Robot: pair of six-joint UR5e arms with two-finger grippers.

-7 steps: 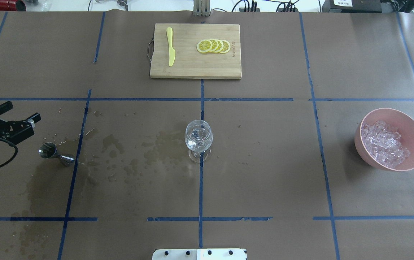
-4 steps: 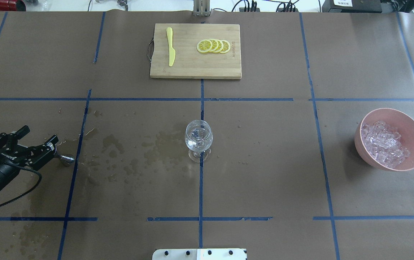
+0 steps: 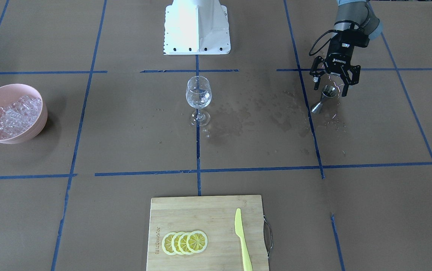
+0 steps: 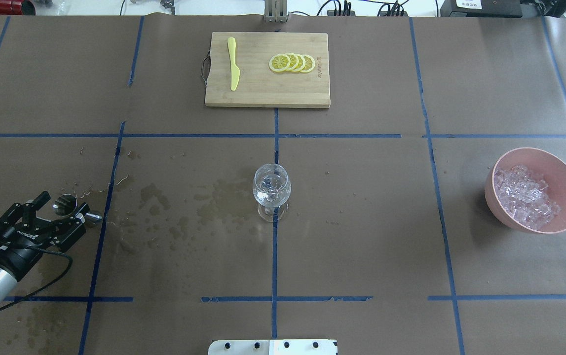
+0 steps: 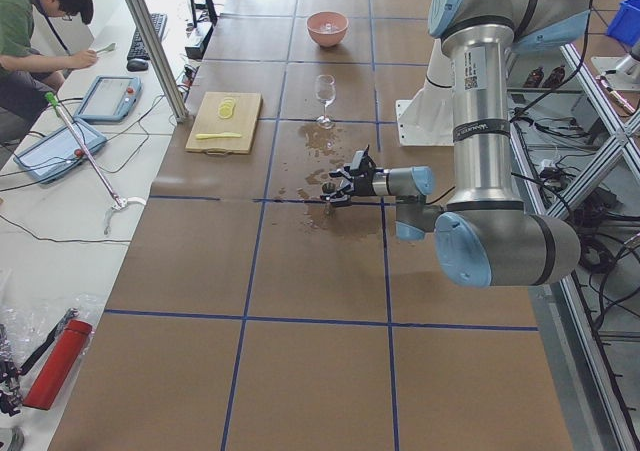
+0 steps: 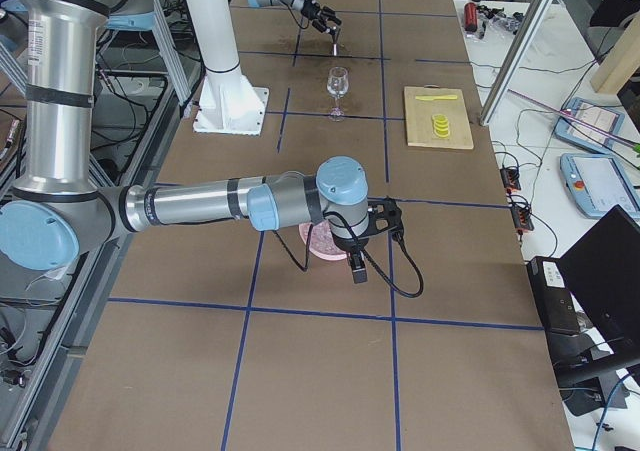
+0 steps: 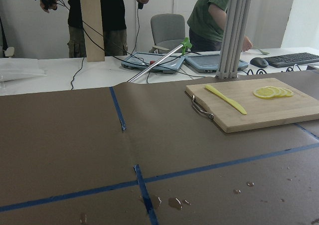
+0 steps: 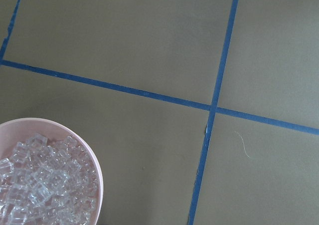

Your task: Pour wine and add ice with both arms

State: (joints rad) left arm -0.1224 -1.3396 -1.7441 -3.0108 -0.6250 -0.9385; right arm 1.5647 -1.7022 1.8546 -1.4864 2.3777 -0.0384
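Observation:
A clear stemmed wine glass [image 4: 272, 190] stands mid-table, also in the front view [image 3: 199, 94]. The ice [image 4: 524, 195] is heaped in a pink bowl [image 4: 561, 165] at the right, and also shows in the right wrist view [image 8: 40, 185]. My left gripper [image 4: 60, 209] is open, with a finger on either side of the upper cup of a small steel jigger [image 3: 323, 99] that stands on the table. My right gripper [image 6: 357, 269] shows only in the exterior right view, near the bowl. It is open.
A wooden cutting board [image 4: 263, 93] with lemon slices [image 4: 292, 63] and a yellow knife [image 4: 233, 64] lies at the far middle. Wet stains [image 4: 164, 207] spread between the jigger and the glass. The white base block [image 3: 197, 26] is on the robot's side.
My left gripper has swung back toward the robot's side and come in around the jigger, staying open. The glass, bowl and board have not moved.

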